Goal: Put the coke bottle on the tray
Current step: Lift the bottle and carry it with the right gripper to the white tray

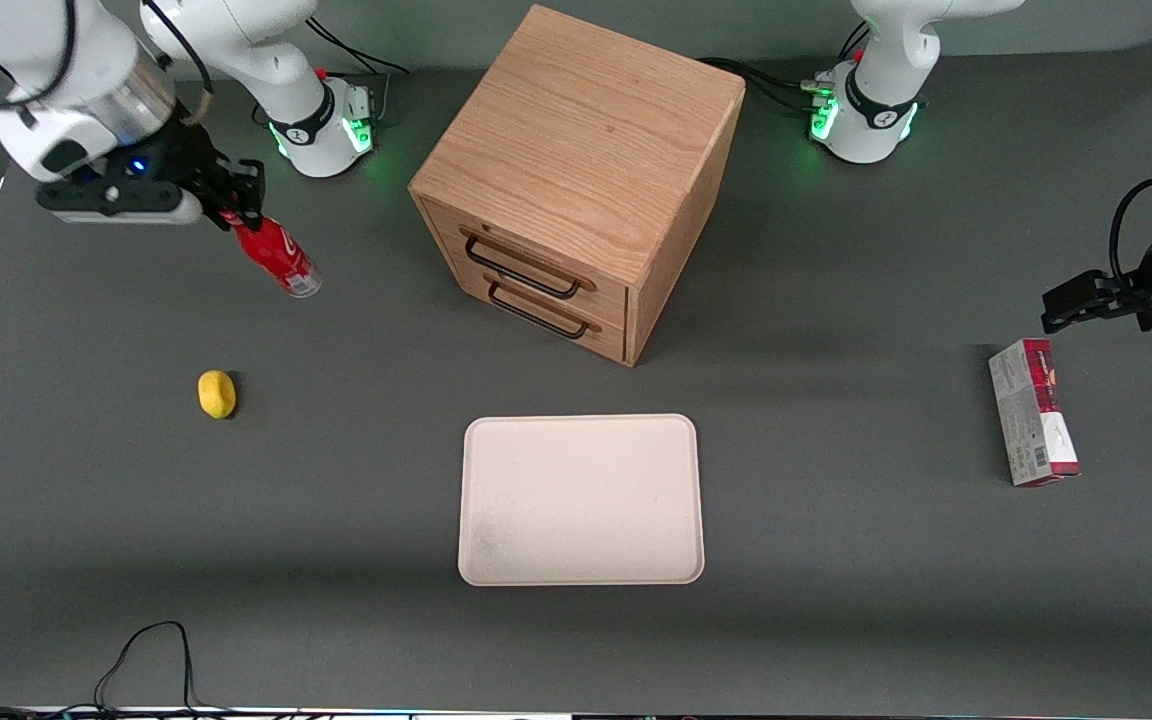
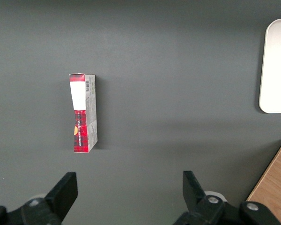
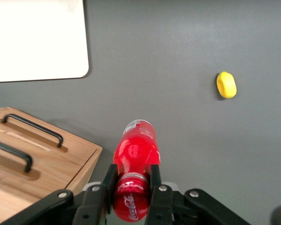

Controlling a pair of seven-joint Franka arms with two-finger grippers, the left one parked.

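The coke bottle (image 1: 276, 256) is a small red bottle with white script and a clear base. My right gripper (image 1: 236, 210) is shut on its capped top and holds it tilted above the table, toward the working arm's end, farther from the front camera than the tray. In the right wrist view the fingers (image 3: 108, 180) clamp the bottle (image 3: 136, 150) at the neck, cap toward the camera. The cream tray (image 1: 582, 498) lies flat in front of the wooden cabinet, nearer the front camera. It also shows in the right wrist view (image 3: 37, 40).
A wooden two-drawer cabinet (image 1: 576, 180) stands mid-table with black handles. A small yellow object (image 1: 217, 393) lies on the table below the bottle, nearer the front camera. A red-and-grey carton (image 1: 1033, 425) lies toward the parked arm's end.
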